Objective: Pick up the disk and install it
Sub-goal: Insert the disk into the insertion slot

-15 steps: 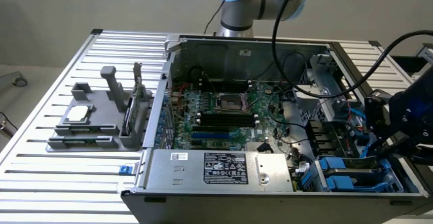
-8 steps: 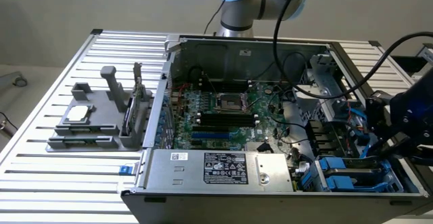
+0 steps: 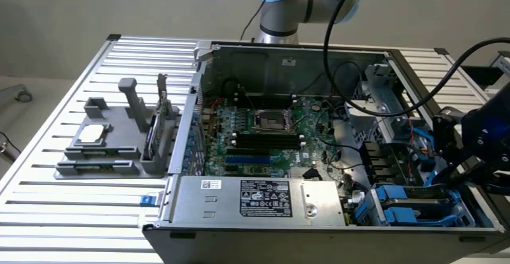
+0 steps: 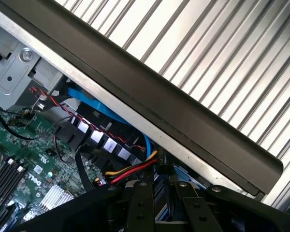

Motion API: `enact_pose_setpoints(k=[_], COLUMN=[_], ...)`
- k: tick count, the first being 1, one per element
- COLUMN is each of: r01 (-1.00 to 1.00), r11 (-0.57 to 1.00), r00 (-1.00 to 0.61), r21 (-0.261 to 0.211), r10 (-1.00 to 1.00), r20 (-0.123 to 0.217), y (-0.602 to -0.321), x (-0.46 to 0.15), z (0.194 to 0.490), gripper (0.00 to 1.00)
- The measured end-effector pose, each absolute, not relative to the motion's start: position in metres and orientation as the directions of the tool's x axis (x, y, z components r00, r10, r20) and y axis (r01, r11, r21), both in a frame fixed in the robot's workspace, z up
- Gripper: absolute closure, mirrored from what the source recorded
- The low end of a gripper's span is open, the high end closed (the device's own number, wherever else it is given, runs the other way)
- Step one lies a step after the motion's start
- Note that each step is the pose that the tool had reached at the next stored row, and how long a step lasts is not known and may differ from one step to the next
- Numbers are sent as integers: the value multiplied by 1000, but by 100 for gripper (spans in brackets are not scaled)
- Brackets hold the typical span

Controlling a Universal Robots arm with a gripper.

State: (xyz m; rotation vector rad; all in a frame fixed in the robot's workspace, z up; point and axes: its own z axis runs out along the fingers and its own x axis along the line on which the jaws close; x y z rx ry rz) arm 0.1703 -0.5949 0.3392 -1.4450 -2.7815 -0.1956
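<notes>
We saw the gripper lowered at one corner of the open computer case, which stood on the slatted metal tabletop. We could not tell whether the gripper was apart, together or clamped on anything, as its dark body hid the tips. Just beneath it in the exterior view lay the disk, grey with blue plastic framing, inside the drive cage at that corner of the case. We could not tell whether the gripper touched it.

In the wrist view the gripper hung just inside the dark rim of the case, with the ribbed tabletop beyond that rim. Close by the gripper ran a bundle of red and yellow wires and a flat blue cable, and farther off lay the green motherboard.

The motherboard filled the case floor away from the gripper, and the power supply with its dark label sat beyond the drive cage along the same edge of the case. Well apart from the gripper, beyond the far side of the case, stood a grey holder carrying a small square chip and an upright thin card.
</notes>
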Motion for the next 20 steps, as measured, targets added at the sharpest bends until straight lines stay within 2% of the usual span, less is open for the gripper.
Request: enact_pose_setpoints(k=[5, 10, 20], r01=[815, 816, 809], r11=[570, 571, 582], r00=[-576, -576, -586], r21=[103, 88, 86], r10=[815, 816, 809], r20=[57, 40, 39], y=[-595, -595, -592], x=[171, 171, 172], z=[339, 340, 339], gripper=[77, 77, 77])
